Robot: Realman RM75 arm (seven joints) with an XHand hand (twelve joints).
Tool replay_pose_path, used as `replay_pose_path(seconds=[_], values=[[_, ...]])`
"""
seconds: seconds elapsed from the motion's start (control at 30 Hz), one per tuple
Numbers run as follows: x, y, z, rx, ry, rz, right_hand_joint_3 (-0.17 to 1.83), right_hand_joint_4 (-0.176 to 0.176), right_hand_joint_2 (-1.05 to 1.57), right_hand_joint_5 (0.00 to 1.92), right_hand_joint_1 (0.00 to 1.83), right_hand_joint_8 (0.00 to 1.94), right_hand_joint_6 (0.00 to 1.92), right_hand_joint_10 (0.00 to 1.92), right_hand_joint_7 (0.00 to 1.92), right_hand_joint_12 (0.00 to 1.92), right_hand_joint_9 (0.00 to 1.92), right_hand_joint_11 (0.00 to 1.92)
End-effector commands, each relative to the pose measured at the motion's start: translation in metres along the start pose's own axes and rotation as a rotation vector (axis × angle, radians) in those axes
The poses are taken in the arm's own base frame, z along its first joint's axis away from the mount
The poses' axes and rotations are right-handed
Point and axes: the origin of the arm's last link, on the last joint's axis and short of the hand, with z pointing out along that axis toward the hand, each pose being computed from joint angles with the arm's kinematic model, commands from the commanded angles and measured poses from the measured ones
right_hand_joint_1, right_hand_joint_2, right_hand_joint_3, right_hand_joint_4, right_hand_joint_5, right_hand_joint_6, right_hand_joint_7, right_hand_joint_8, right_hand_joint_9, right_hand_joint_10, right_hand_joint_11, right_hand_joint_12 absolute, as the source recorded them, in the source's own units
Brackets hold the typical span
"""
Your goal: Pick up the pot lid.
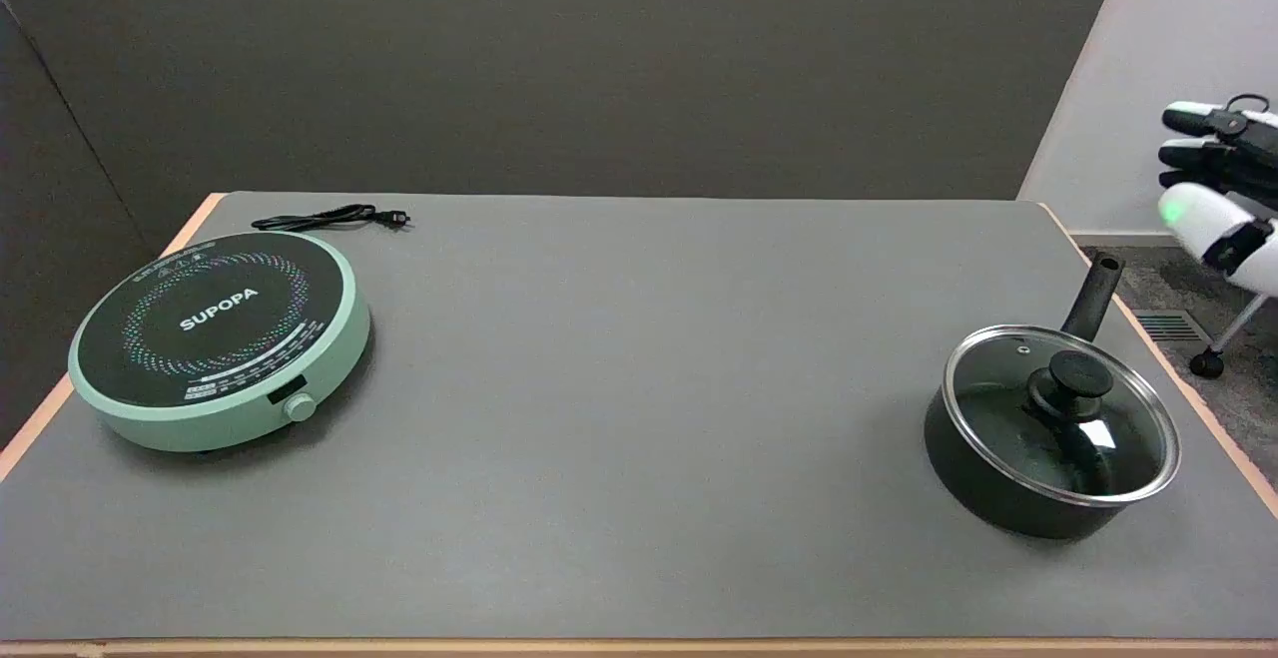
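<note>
Looking at the right hand (1223,189) first, we see it in the air at the right edge, past the table (639,388), fingers apart, holding nothing. The glass pot lid (1060,410) sits on the black saucepan (998,498) (knob up), well apart from the green SUPOPA induction cooker (220,338).

Glass pot lid (1062,412) with black knob sits on its pot (983,493).

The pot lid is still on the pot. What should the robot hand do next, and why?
Probably bring the right hand down and left toward the lid's black knob. The hand holds nothing and hangs off the table's right edge, while the glass pot lid sits untouched on the pot.
</note>
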Motion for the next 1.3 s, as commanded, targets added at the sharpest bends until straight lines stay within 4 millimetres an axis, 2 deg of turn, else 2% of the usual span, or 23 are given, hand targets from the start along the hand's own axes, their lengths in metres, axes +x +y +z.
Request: replay_pose_path(seconds=[0.03,0.33,0.7,0.97,1.3], values=[[0.001,-0.001,-0.031,0.025,-0.087,-0.242,0.92,0.176,0.51,0.48,0.49,0.2,0.2,0.38,0.61,0.82,0.63,0.45],[-0.005,0.018,-0.057,0.006,-0.139,-0.249,0.91,0.173,0.5,0.47,0.47,0.19,0.2,0.36,0.58,0.79,0.61,0.44],[-0.014,0.034,-0.063,0.03,-0.17,-0.279,0.91,0.171,0.49,0.48,0.46,0.18,0.21,0.35,0.57,0.74,0.59,0.42],[0.006,0.03,-0.062,0.037,-0.143,-0.354,0.9,0.175,0.5,0.51,0.46,0.18,0.23,0.34,0.59,0.72,0.6,0.41],[0.007,0.041,-0.082,0.018,-0.181,-0.351,0.91,0.176,0.52,0.55,0.51,0.2,0.26,0.38,0.64,0.73,0.63,0.41]])
